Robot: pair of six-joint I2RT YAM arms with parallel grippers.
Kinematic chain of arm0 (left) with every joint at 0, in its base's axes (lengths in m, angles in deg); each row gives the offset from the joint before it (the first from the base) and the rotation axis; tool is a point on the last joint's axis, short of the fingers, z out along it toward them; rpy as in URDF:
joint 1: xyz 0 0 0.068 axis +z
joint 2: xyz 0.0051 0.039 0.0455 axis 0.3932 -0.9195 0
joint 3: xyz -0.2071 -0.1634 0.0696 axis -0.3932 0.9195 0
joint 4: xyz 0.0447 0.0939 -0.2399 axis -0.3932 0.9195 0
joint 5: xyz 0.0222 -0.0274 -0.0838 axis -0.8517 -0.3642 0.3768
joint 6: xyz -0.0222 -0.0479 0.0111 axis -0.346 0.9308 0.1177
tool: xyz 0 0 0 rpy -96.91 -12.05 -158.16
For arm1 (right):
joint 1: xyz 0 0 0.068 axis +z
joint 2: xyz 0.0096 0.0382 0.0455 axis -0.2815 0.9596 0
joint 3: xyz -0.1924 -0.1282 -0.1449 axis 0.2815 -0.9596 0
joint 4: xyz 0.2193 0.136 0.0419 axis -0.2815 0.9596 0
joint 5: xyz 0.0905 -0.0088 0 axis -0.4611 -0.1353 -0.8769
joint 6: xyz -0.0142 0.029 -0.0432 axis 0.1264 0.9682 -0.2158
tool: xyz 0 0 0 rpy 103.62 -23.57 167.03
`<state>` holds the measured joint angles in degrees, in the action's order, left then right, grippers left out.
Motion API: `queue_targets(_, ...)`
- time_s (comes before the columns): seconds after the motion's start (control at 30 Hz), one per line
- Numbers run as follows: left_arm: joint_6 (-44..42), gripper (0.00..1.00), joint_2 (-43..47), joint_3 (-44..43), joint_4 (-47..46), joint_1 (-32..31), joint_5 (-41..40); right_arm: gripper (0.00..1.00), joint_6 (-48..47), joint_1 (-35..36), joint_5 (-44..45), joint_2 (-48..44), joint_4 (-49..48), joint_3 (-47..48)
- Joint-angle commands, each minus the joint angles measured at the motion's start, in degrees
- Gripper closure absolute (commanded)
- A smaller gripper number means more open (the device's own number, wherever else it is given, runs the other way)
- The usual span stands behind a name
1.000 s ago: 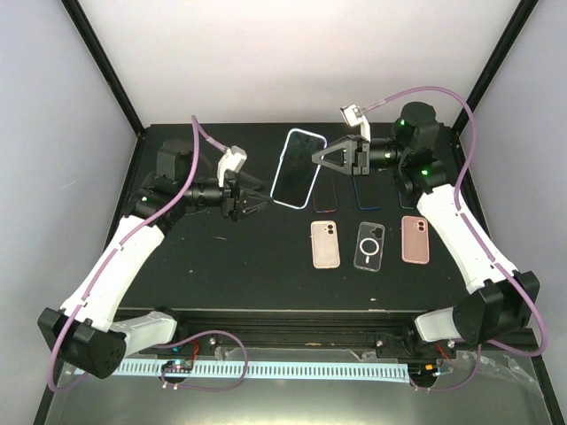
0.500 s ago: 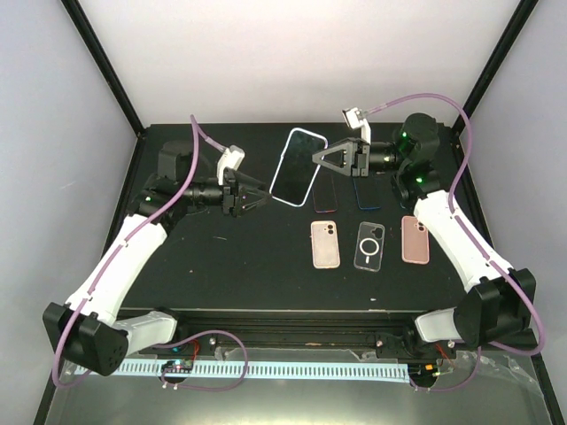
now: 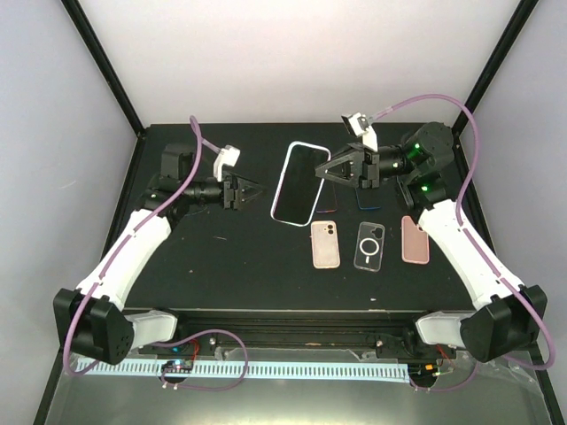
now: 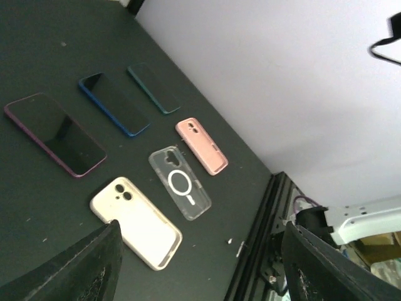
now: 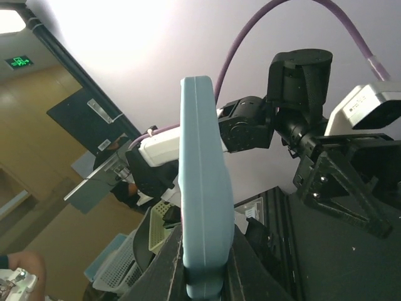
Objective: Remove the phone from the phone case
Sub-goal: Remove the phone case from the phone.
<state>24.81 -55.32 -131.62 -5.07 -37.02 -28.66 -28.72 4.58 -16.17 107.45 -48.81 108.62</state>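
Observation:
The phone sits in its light blue phone case (image 3: 298, 182), dark screen up in the top view, held off the table at the back middle. My right gripper (image 3: 326, 170) is shut on its right edge. In the right wrist view the case (image 5: 203, 182) stands edge-on between the fingers of my right gripper (image 5: 203, 276). My left gripper (image 3: 257, 189) is open just left of the phone, pointing at it and not touching. In the left wrist view, my left gripper (image 4: 200, 269) has nothing between its fingers (image 4: 88, 266).
A cream case (image 3: 325, 244), a clear case (image 3: 369, 246) and a pink case (image 3: 415, 239) lie in a row on the black table. Behind them lie a purple phone (image 4: 55, 134), a blue phone (image 4: 113, 103) and a teal phone (image 4: 153, 88).
My right gripper has swung the cased phone lower and nearer, tilting it flatter. My left gripper has narrowed a little and edged away from the phone.

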Motion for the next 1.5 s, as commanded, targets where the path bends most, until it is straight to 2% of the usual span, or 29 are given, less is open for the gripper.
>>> queue_targets(0.0,1.2,0.26,2.6,0.2,-6.4,0.1,9.2,0.99,-0.5,0.1,0.0,-0.4,-0.5,0.5)
queue_targets(0.13,0.6,0.2,6.6,1.7,-9.6,-0.8,16.7,0.99,-6.1,-0.1,1.0,0.3,6.9,2.3)
queue_targets(0.33,-1.7,0.19,11.0,2.2,-8.9,-4.6,19.8,0.99,-6.5,-0.1,2.4,1.4,8.0,2.3)
queue_targets(0.57,-4.4,0.24,10.7,-0.1,-4.5,-7.0,15.2,0.99,-6.5,0.0,2.3,1.5,8.0,2.0)
queue_targets(0.87,-1.2,0.3,8.9,1.2,-7.1,-6.3,13.1,0.99,-5.6,0.0,1.2,0.9,7.4,1.8)
queue_targets(1.07,2.4,0.33,7.7,2.7,-9.5,-4.4,11.3,0.99,1.9,0.0,0.3,0.1,-2.2,-0.5)
queue_targets(1.27,3.1,0.34,6.2,2.3,-9.0,-3.9,8.8,0.99,6.2,0.5,-0.5,-0.5,-7.4,-1.5)
queue_targets(1.47,2.1,0.37,4.5,0.0,-6.0,-3.7,4.8,0.99,3.3,2.6,-1.3,-1.0,-5.1,-2.7)
